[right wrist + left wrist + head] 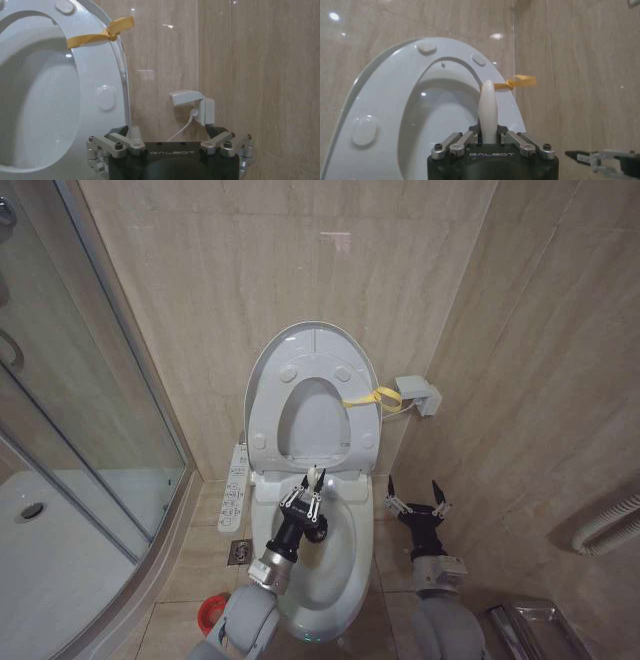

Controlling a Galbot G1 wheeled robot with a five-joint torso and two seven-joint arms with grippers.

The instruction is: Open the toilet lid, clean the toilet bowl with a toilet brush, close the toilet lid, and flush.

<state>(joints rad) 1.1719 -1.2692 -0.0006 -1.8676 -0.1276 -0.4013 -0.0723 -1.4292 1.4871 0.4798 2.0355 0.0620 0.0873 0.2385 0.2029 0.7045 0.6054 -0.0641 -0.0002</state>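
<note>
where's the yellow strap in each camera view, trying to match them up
Head view: the yellow strap is tied at the raised toilet lid's edge on the robot's right, beside the wall socket.
Left wrist view: it sits just past the tip of the toilet brush handle held in the left gripper.
Right wrist view: strap on the lid rim.
Shared landmark: the round lid bumpers.

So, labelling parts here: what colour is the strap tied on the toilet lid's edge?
Yellow. The strap on the raised toilet lid shows best in the right wrist view.

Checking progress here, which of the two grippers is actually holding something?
The left gripper, over the toilet bowl, is shut on the toilet brush handle. The right gripper is open and empty beside the bowl.
</note>
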